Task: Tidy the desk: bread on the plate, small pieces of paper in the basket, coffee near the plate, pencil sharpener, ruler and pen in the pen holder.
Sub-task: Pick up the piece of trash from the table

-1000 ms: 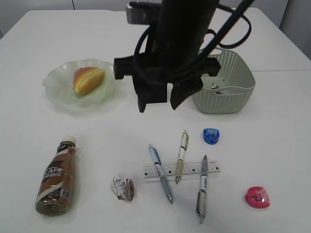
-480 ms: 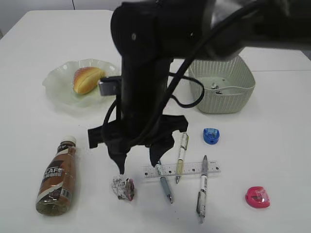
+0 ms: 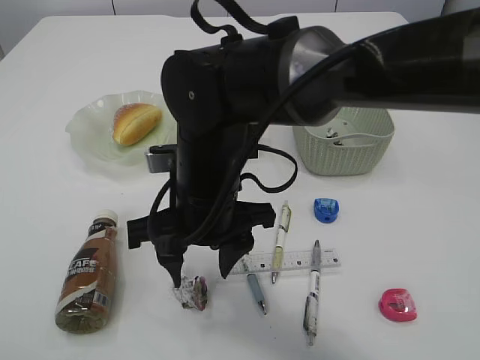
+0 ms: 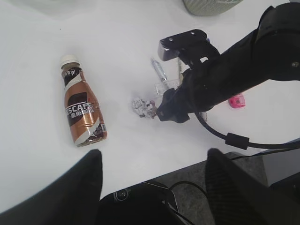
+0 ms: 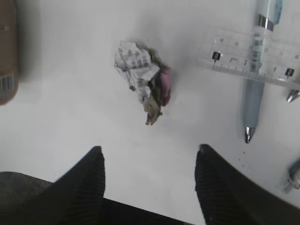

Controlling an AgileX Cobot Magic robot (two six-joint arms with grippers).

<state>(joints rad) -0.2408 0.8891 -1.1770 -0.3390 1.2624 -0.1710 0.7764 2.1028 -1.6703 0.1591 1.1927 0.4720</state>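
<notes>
Down from the basket (image 3: 343, 146) at 1 o'clock, the right gripper (image 3: 196, 271) has dropped over the crumpled paper wad (image 3: 190, 291) at 6 o'clock, fingers spread, not yet pinching. Bread (image 3: 136, 122) sits plated at 10 o'clock; coffee bottle (image 3: 88, 271), ruler (image 3: 281, 262), pens and sharpeners remain loose on the plain white surface (image 3: 420, 225). The left gripper (image 4: 152, 180) hangs spread, empty.

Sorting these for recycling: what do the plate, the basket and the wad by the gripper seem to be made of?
The plate: translucent pale green with a glossy ruffled rim, probably plastic, possibly glass. The basket: matte pale green moulded plastic in a woven-look pattern. The wad: crumpled printed paper, with sharp creases and print showing.
</notes>
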